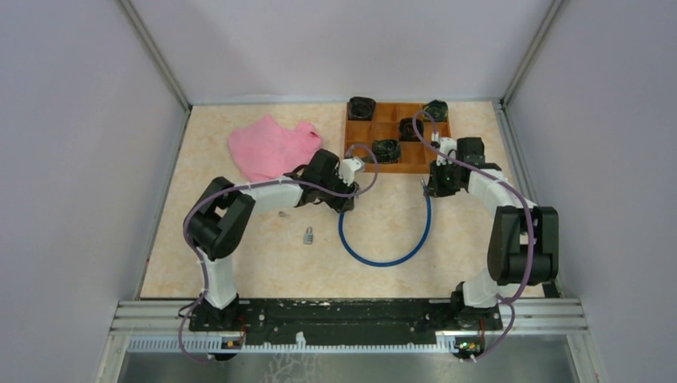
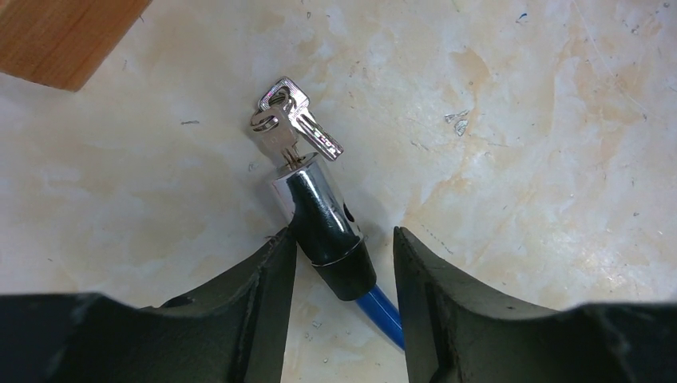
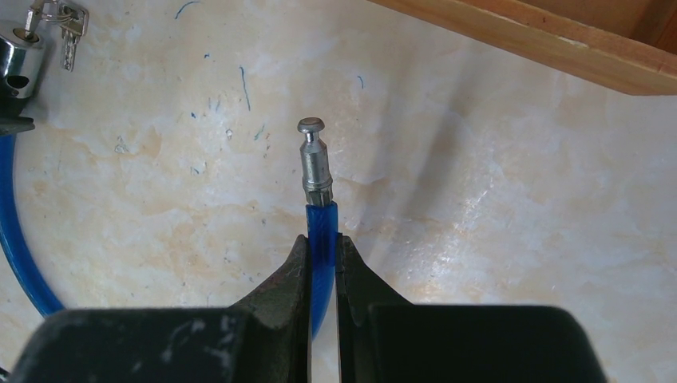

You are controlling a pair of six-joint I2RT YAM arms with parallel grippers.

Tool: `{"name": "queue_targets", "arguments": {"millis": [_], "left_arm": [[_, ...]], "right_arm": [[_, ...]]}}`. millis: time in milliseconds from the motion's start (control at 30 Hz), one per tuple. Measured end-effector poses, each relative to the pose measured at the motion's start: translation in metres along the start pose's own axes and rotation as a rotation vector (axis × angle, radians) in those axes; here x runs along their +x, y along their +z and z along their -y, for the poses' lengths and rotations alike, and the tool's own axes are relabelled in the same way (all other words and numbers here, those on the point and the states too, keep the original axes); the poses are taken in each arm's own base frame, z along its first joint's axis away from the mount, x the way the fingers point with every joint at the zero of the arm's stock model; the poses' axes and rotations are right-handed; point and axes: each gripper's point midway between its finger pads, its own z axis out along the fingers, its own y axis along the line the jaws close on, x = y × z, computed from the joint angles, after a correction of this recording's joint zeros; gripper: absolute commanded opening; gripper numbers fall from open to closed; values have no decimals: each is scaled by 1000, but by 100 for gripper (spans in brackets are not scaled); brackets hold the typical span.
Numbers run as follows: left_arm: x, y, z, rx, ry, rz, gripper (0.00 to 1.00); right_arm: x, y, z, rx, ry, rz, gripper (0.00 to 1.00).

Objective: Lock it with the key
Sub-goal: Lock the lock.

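The blue cable lock [image 1: 383, 259] lies in a loop on the marble tabletop. Its chrome and black lock head [image 2: 319, 215] rests flat, with a bunch of keys [image 2: 291, 120] stuck in its end. My left gripper [image 2: 342, 231] stands open around the head: the left finger touches it and the right finger is apart from it. My right gripper [image 3: 322, 239] is shut on the blue cable [image 3: 322, 223] just behind its metal pin end [image 3: 314, 163], which points at bare table. In the right wrist view the lock head [image 3: 17, 56] shows far left, well away from the pin.
A wooden compartment tray [image 1: 399, 168] holding several black items stands at the back, close behind both grippers. A pink cloth [image 1: 271, 148] lies at the back left. A small padlock [image 1: 308, 235] sits on the table left of the cable loop.
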Motion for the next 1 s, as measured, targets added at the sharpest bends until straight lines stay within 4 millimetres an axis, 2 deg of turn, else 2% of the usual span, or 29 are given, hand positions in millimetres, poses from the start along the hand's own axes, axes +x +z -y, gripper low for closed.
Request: {"name": "queue_targets", "arguments": {"millis": [100, 300, 700, 867, 1000], "left_arm": [[1, 1, 2, -10, 21, -5, 61], [2, 1, 7, -40, 71, -16, 62], [5, 5, 4, -136, 128, -64, 41], [4, 8, 13, -129, 145, -66, 26], [2, 11, 18, -119, 150, -59, 13]], "right_arm": [[0, 0, 0, 1, 0, 0, 0], [0, -1, 2, 5, 4, 1, 0], [-6, -12, 14, 37, 23, 35, 0], [-8, -17, 19, 46, 30, 53, 0], [-9, -17, 14, 22, 30, 58, 0]]}}
